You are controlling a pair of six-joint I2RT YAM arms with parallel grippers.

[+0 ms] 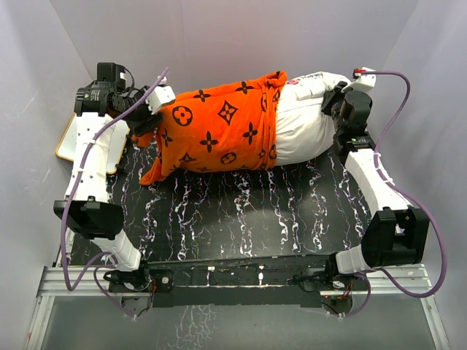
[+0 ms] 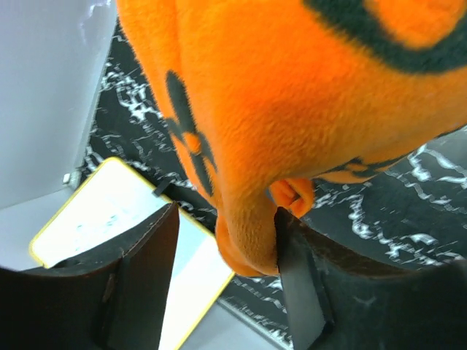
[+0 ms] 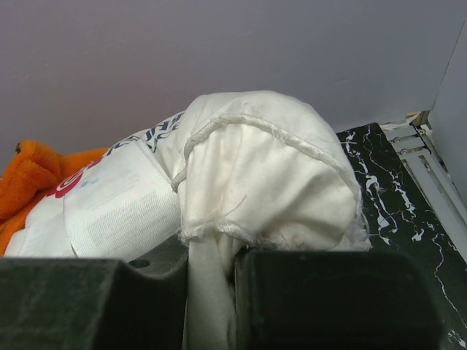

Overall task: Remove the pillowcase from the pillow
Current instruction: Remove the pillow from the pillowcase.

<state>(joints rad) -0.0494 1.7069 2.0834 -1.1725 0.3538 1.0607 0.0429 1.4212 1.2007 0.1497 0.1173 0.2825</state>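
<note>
Orange plush shows in the upper middle of the top view: the pillowcase covers the left two-thirds of the pillow, which lies across the far side of the black marbled table with its white right end bare. The left gripper sits at the case's closed left end, and the right gripper at the pillow's exposed end.

From the left wrist, a hanging corner of orange fabric drops between the jaws, which stand spread. It touches one finger only, with a clear gap to the other. A white board lies on the table below.

From the right wrist, the jaws are pressed together on a thin fold of the pillow's white cloth.

Two risks follow. If the left arm pulls before clamping, the corner will simply slide out. The right hold is only a pinch of cloth — it may slip, so the pillow drags along inside the case.
</note>
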